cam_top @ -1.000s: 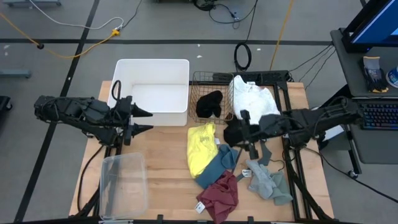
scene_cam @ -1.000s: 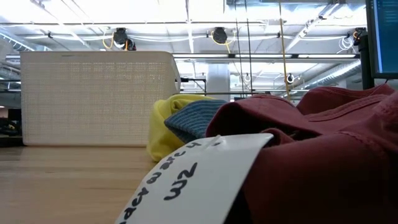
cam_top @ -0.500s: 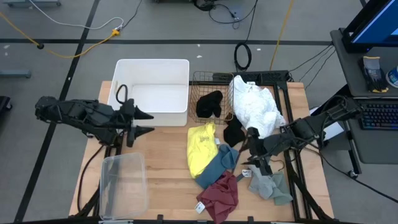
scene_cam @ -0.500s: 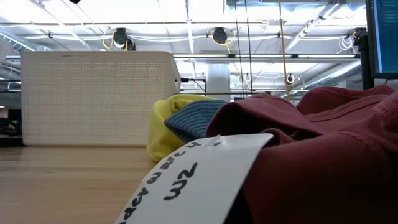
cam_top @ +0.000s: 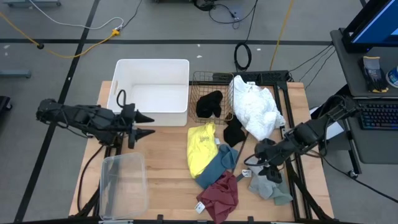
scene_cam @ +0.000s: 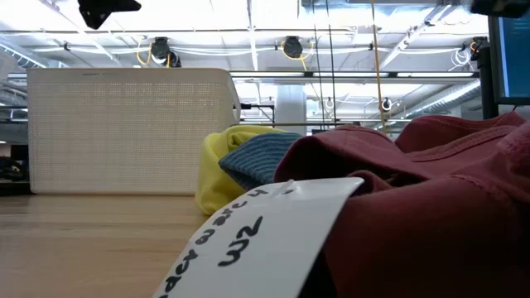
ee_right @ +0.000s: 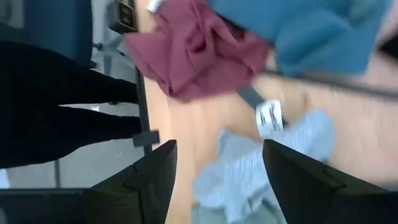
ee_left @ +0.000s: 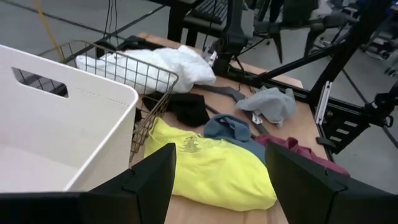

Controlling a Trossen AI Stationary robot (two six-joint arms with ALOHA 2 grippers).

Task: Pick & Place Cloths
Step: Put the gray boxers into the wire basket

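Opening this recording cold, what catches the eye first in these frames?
The bright yellow fabric garment lies mid-table, overlapped by a blue-teal cloth and a maroon cloth nearer the front edge. Behind them, a crumpled white garment spills beside a wire basket holding a black cloth. The right gripper hovers open over a grey-green cloth.

From my station I see grey floor with dark tape lines, a yellow cable at ten o'clock, a keyboard on the three o'clock desk, and ceiling strip lights.
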